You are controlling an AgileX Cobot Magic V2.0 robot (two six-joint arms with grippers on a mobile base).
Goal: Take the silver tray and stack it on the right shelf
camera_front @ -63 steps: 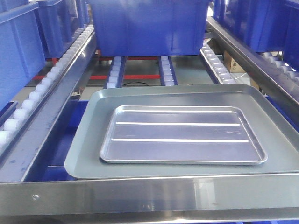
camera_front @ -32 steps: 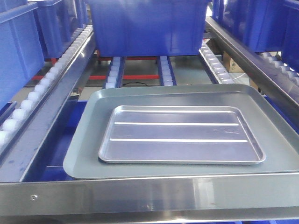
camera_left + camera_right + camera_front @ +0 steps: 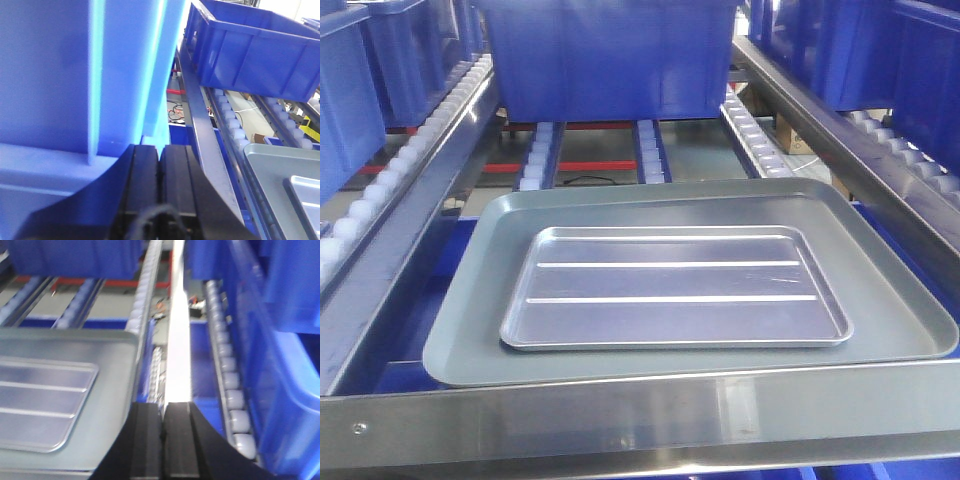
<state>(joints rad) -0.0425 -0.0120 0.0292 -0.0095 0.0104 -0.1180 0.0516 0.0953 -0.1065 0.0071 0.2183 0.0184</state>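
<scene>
The silver tray point(image 3: 675, 290), shiny with two long ridges, lies flat inside a larger dull grey-green tray point(image 3: 460, 330) on the right shelf, just behind its broad steel front bar point(image 3: 620, 410). In the right wrist view the silver tray point(image 3: 40, 405) sits at lower left, and my right gripper point(image 3: 162, 407) is shut and empty beside the grey tray's right rim point(image 3: 110, 390). My left gripper point(image 3: 159, 152) is shut on nothing, close against a blue bin wall point(image 3: 50, 75), with the trays' corner point(image 3: 270, 165) to its right. Neither gripper touches the silver tray.
A big blue bin point(image 3: 610, 60) stands on the roller rails behind the trays. Rails of white rollers point(image 3: 380, 190) slope along both sides, with more blue bins point(image 3: 295, 365) at left and right. A steel rail point(image 3: 200, 125) runs between left gripper and trays.
In the front view the whole rack has slid leftward in the picture. The silver tray stays put on the grey tray.
</scene>
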